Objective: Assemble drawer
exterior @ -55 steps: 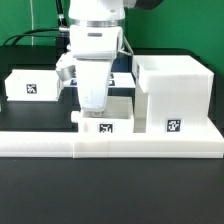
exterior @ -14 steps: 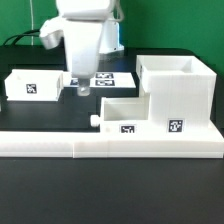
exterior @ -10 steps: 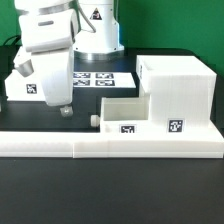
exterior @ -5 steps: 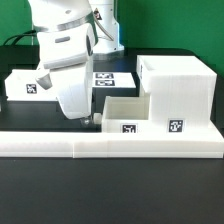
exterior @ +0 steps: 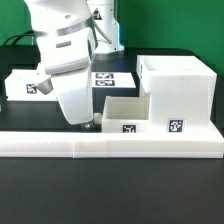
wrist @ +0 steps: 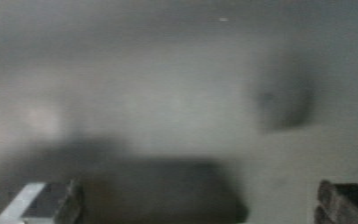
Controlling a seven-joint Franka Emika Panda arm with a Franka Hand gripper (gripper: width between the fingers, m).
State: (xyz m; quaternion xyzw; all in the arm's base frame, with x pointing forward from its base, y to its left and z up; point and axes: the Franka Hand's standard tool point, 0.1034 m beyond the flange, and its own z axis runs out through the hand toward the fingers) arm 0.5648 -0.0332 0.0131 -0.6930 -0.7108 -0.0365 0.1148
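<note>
The drawer's large white shell stands at the exterior view's right, tag facing front. A smaller white knobbed box sits against its left side, behind the rail. A second small box lies at the far left, partly hidden by the arm. My gripper hangs low at the left end of the middle box, by its knob, which shows just to the right. The wrist view is blurred. It shows two fingers wide apart and nothing between them, so my gripper is open.
A long low white L-shaped rail runs along the front of the black table. The marker board lies behind the middle box. Cables trail at the back left.
The arm lifted off the middle box and swung toward the exterior view's left. It has since come down to that box's left end, settling slightly lower in the last half second.
</note>
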